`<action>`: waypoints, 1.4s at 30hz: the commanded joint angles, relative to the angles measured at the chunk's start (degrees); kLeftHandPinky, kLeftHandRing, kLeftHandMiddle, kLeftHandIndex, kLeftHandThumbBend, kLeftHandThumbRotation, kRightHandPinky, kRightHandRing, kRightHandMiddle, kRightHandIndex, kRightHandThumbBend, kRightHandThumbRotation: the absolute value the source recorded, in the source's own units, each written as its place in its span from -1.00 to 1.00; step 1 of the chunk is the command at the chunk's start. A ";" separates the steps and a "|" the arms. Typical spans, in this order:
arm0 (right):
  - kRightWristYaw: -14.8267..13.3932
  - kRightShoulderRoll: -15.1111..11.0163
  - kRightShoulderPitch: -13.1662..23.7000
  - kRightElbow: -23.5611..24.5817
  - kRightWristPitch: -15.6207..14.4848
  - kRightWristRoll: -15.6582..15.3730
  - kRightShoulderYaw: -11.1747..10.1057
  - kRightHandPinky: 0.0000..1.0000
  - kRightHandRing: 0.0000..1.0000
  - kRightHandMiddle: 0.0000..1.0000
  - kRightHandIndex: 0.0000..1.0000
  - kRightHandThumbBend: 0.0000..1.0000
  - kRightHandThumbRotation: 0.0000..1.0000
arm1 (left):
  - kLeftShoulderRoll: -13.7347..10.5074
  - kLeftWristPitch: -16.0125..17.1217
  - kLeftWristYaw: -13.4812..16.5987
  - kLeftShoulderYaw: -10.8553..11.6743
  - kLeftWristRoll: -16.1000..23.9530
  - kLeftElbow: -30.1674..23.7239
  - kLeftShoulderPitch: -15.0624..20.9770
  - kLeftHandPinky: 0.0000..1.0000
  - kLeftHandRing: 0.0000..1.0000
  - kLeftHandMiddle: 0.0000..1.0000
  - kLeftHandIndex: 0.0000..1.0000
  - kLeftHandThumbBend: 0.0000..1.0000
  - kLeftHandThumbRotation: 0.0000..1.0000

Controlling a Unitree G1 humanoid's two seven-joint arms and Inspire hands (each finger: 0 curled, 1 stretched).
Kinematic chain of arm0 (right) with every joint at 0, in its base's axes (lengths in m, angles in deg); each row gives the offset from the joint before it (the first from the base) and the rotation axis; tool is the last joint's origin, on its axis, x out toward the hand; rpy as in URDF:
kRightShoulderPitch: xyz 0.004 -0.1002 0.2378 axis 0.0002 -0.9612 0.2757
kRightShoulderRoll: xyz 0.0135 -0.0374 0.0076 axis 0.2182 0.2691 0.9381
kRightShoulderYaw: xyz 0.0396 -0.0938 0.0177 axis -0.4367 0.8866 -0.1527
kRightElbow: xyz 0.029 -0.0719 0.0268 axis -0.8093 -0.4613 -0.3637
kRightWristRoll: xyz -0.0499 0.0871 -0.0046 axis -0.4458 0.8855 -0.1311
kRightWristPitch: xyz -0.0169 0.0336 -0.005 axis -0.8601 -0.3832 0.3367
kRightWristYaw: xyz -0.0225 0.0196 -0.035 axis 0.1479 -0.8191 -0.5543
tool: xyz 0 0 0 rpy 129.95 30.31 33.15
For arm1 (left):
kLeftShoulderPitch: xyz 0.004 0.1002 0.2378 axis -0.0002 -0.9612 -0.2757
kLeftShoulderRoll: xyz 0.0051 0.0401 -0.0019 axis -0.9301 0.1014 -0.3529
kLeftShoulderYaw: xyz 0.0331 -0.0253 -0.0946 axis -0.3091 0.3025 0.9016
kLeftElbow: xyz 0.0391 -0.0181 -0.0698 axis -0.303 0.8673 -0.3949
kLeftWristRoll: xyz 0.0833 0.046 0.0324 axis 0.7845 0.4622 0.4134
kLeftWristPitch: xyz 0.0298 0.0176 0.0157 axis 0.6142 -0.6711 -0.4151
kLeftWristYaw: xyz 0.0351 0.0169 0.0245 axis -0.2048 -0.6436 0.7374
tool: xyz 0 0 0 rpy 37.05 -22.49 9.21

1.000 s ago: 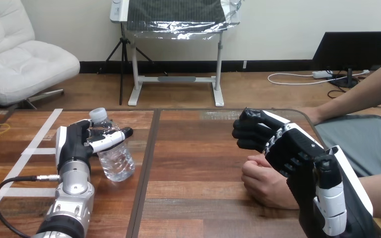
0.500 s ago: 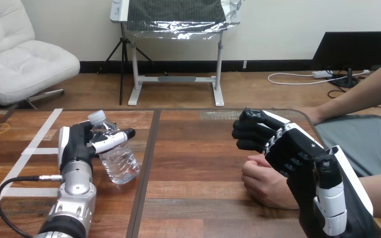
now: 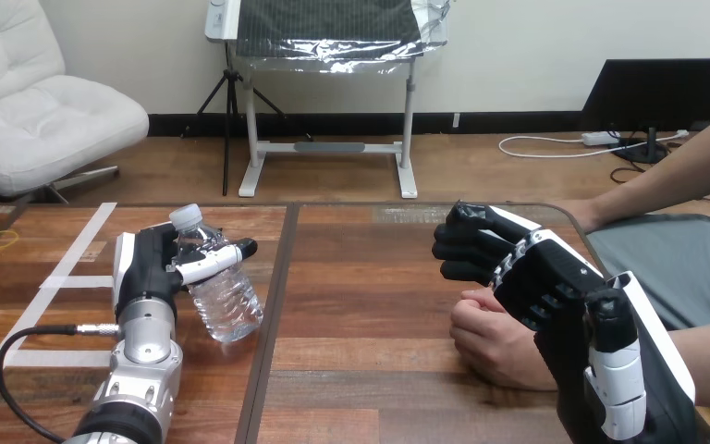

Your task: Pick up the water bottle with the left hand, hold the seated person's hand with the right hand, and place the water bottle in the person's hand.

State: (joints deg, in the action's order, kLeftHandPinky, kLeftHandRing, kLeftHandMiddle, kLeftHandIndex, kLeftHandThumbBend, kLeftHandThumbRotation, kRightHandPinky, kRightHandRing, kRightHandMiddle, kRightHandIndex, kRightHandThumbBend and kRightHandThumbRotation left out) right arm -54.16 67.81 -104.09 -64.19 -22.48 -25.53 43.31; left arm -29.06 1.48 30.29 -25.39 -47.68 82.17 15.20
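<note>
Left hand (image 3: 143, 268): fingers clamped round the water bottle (image 3: 225, 301), thumb across its front; forearm cut off by the bottom edge.
Water bottle: on the left half of the desk (image 3: 361, 305), tilted, cap toward the far left; hard to tell whether its base touches the wood.
Right hand (image 3: 541, 268): over the person's hand (image 3: 485, 338), thumb side facing the camera; its grip cannot be told.
Person's hand: a fist on the desk, its right part hidden under the right hand.

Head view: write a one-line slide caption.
Left hand grips the tilted water bottle; right hand hovers over the person's hand.
</note>
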 commanded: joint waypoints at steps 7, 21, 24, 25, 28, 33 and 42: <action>-0.47 -0.43 4.21 -0.37 2.18 -1.75 -2.59 0.46 0.55 0.58 0.63 0.44 1.00 | 0.64 5.60 1.11 -0.54 0.31 -9.67 -0.78 -0.39 -0.28 -0.18 -0.12 0.40 -1.00; -1.99 -2.31 9.88 -3.62 0.96 -4.88 -7.93 0.40 0.52 0.55 0.59 0.47 0.97 | 3.03 11.65 2.68 -1.22 1.39 -28.97 -11.50 -0.44 -0.32 -0.22 -0.16 0.42 -1.00; -2.71 -2.85 11.10 -4.05 0.43 -6.37 -9.20 0.40 0.53 0.55 0.59 0.52 0.95 | 3.50 11.80 2.76 -1.33 1.61 -32.94 -13.52 -0.45 -0.33 -0.24 -0.17 0.42 -1.00; -2.91 -2.95 11.35 -4.16 0.37 -6.81 -9.49 0.39 0.53 0.54 0.58 0.54 0.94 | 3.61 11.65 2.80 -1.36 1.70 -33.86 -13.97 -0.46 -0.33 -0.24 -0.17 0.43 -1.00; -3.25 -3.46 12.27 -4.68 0.02 -7.58 -10.28 0.39 0.53 0.54 0.58 0.60 0.92 | 3.74 11.60 3.05 -1.57 2.49 -36.62 -15.39 -0.47 -0.35 -0.25 -0.17 0.43 -1.00; -3.25 -5.63 15.35 -6.95 0.17 -8.35 -11.91 0.42 0.56 0.55 0.58 0.65 0.88 | 4.26 11.49 1.85 -1.75 2.42 -43.71 -18.79 -0.48 -0.36 -0.26 -0.17 0.42 -1.00; -4.17 -9.44 20.46 -12.18 1.30 -12.15 -14.12 0.42 0.55 0.55 0.58 0.59 0.82 | 4.26 9.49 0.37 -2.34 3.68 -52.86 -22.47 -0.47 -0.36 -0.25 -0.18 0.41 -1.00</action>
State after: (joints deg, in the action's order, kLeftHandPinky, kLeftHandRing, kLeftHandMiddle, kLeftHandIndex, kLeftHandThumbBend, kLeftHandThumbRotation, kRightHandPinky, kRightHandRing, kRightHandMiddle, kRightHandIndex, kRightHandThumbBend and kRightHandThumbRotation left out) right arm -55.62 62.98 -97.22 -71.31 -22.17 -34.28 34.52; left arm -23.96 7.79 31.46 -25.50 -47.23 52.98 -7.64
